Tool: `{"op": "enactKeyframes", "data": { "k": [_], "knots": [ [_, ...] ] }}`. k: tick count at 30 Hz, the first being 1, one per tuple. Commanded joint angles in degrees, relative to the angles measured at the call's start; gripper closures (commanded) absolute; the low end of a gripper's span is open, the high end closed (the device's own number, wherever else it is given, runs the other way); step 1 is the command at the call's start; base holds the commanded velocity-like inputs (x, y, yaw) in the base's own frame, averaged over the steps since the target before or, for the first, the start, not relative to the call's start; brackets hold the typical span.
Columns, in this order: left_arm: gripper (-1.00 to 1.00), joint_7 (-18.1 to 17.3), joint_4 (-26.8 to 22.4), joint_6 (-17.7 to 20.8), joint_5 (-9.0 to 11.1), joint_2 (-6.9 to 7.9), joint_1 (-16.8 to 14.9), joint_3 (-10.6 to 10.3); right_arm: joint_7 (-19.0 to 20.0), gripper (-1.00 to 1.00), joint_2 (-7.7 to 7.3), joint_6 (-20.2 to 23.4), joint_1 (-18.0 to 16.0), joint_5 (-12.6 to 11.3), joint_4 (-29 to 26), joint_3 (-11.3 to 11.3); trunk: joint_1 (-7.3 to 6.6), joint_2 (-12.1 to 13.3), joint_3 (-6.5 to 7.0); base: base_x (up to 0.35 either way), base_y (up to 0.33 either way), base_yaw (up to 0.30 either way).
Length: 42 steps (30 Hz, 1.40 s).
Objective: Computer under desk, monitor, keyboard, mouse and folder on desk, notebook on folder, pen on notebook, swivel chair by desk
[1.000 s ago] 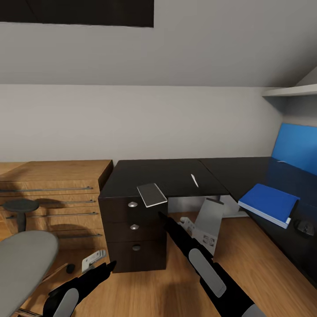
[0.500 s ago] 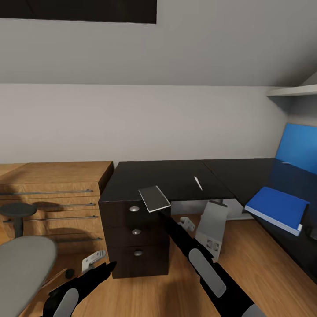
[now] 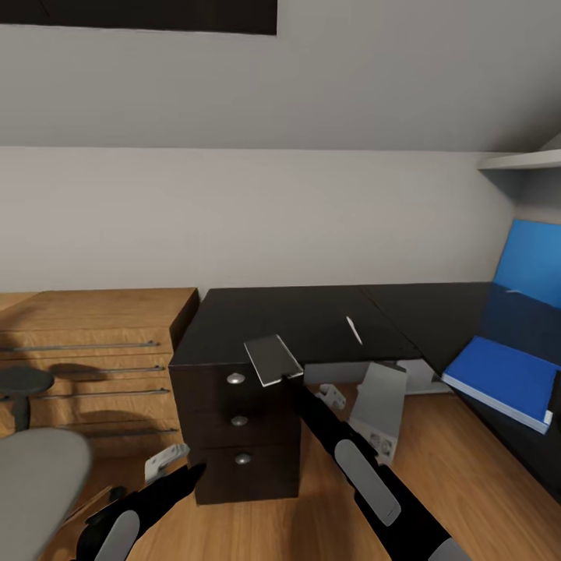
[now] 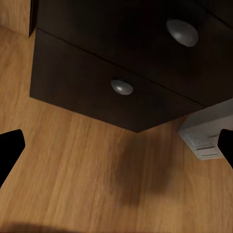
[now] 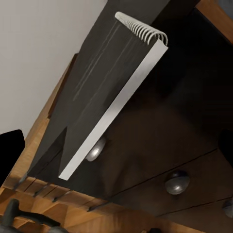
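Head view: both black arms reached toward the glossy black L-shaped desk (image 3: 312, 312)

The grey upholstered swivel chair (image 3: 35, 483) sat at far left; the left gripper (image 3: 191, 471) hung spread wide above the floor; the right gripper (image 3: 287, 379) was spread open at the thin dark grey spiral notebook (image 3: 271, 359) over the desk's corner; the thin white pen (image 3: 354, 329) and flat bright blue folder (image 3: 506, 378) lay on the desk

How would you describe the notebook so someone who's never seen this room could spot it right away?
Start at the L-shaped black desk and find its three-drawer unit. Above that unit's front corner is the notebook, a thin dark grey rectangle with white edges, at the tip of the right pincer. The folder is bright blue and larger, and the pen is a thin white stick.
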Motion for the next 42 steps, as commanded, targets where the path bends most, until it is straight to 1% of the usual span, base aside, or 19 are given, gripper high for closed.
{"op": "enactKeyframes", "data": {
  "k": [1, 9, 18, 30, 41, 42],
  "knots": [
    [-1.0, 0.6, -0.1, 0.1, 0.6, 0.05, 0.0, -0.1, -0.4, -1.0, -0.01, 0.1, 0.0, -0.3, -0.1, 0.0, 0.01, 0.0, -0.06, 0.163, 0.0, 0.0],
    [-1.0, 0.5, -0.1, 0.1, 0.6, 0.05, 0.0, -0.1, -0.4, -1.0, -0.04, 0.1, 0.0, -0.3, 0.0, -0.1, 0.01, 0.0, -0.06, 0.09, 0.004, 0.0],
    [-1.0, 0.5, -0.1, 0.1, 0.6, 0.05, 0.0, -0.1, -0.4, -1.0, -0.08, 0.1, 0.0, -0.2, 0.0, -0.2, 0.01, 0.0, -0.06, 0.107, 0.103, 0.0],
    [-1.0, 0.5, -0.1, 0.1, 0.7, 0.01, 0.0, -0.2, -0.4, -1.0, -0.1, 0.1, 0.0, -0.2, -0.1, -0.2, 0.01, 0.0, -0.06, 0.021, 0.076, 0.0],
    [-1.0, 0.5, 0.4, 0.1, 0.7, -0.04, 0.0, -0.3, -0.5, -1.0, -0.1, 0.1, 0.0, -0.2, -0.1, -0.3, 0.01, 0.0, -0.06, 0.002, 0.01, 0.0],
    [-1.0, 0.5, 0.5, 0.1, 0.7, -0.04, 0.0, -0.3, -0.5, 1.0, -0.1, 0.1, 0.0, -0.2, -0.1, -0.3, 0.01, 0.0, -0.06, 0.0, 0.0, 0.0]
  ]
}}
